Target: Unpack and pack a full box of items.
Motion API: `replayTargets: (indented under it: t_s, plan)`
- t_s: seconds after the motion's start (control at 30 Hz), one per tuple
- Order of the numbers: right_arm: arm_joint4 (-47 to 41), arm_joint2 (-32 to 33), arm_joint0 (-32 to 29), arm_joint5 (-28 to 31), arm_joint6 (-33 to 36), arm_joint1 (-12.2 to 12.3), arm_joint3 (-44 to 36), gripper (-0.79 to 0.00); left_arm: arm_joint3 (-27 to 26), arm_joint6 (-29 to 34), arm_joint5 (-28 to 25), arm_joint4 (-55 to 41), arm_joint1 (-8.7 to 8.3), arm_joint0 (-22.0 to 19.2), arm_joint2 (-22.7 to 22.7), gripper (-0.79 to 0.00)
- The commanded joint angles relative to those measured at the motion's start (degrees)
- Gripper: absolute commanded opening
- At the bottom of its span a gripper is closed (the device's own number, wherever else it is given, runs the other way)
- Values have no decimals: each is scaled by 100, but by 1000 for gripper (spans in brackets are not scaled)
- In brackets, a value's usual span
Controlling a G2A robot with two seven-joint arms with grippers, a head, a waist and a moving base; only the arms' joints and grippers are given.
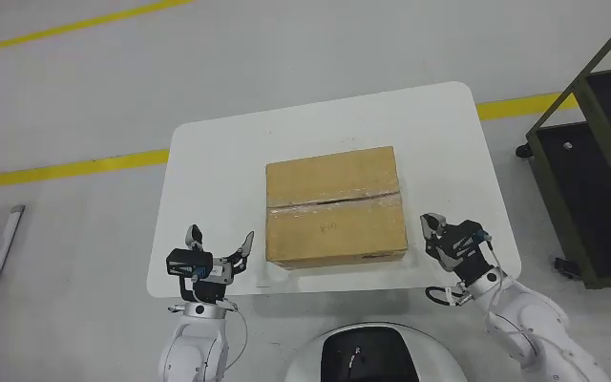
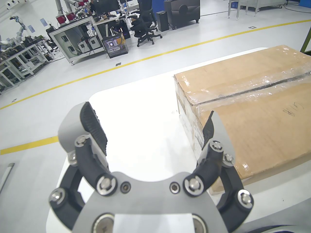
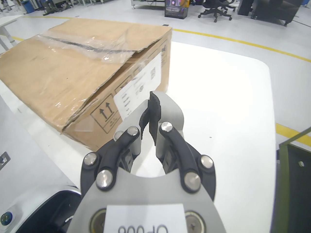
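One white table (image 1: 210, 191) with rounded corners carries a single cardboard box (image 1: 332, 205), which sits near the table's middle, its long side running across in front of the robot. Its two top flaps are down and meet along a dark seam covered with clear, wrinkled tape (image 3: 80, 45). In the right wrist view the nearer flap is creased, and its edge stands a little off the box's (image 3: 68, 69) end wall. That end wall bears a white label (image 3: 138, 86) and a pair of upward arrows.

Off the table's right side stands a dark green cart (image 1: 573, 181) on the floor, and a yellow line (image 1: 86, 167) crosses the floor beyond the table.

Both arms are at the near edge of the table, one on each side of the box and neither touching it. The left gripper (image 1: 221, 241) hangs over the near left corner of the table, just beside the box's left end. Its fingers are spread wide with nothing between them, and the right-hand finger (image 2: 213, 127) lines up with the box's (image 2: 243, 112) near corner. The right gripper (image 1: 430, 223) sits just beside the box's near right corner, over bare table. Its fingers (image 3: 155, 107) are pressed together, pads meeting, and hold nothing.
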State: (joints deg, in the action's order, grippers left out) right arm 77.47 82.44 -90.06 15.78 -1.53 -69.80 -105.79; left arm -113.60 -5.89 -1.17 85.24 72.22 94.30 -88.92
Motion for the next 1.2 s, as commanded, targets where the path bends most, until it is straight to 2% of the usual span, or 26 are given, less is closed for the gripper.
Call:
replayTargets:
  t_s: [0.0, 0.27, 0.53, 0.67, 0.93, 1.17]
  plan:
    - [-17, -79, 119, 32, -40, -9, 149, -785, 0, 0, 0, 0, 0, 0, 0, 0]
    - [-71, -270, 531, 518, -88, -8, 611, -785, 0, 0, 0, 0, 0, 0, 0, 0]
    - [-74, -480, 730, 1009, -142, 1, 727, -785, 0, 0, 0, 0, 0, 0, 0, 0]
    - [-182, -433, 729, 917, -207, 3, 737, -785, 0, 0, 0, 0, 0, 0, 0, 0]
    - [-386, 327, 194, 698, -376, 88, 229, -785, -450, 107, -266, -337, 22, -247, 236, 0]
    - [-480, 1120, -397, 846, -435, 176, -223, -785, -708, 431, -994, 10, 36, -812, 1073, 0]
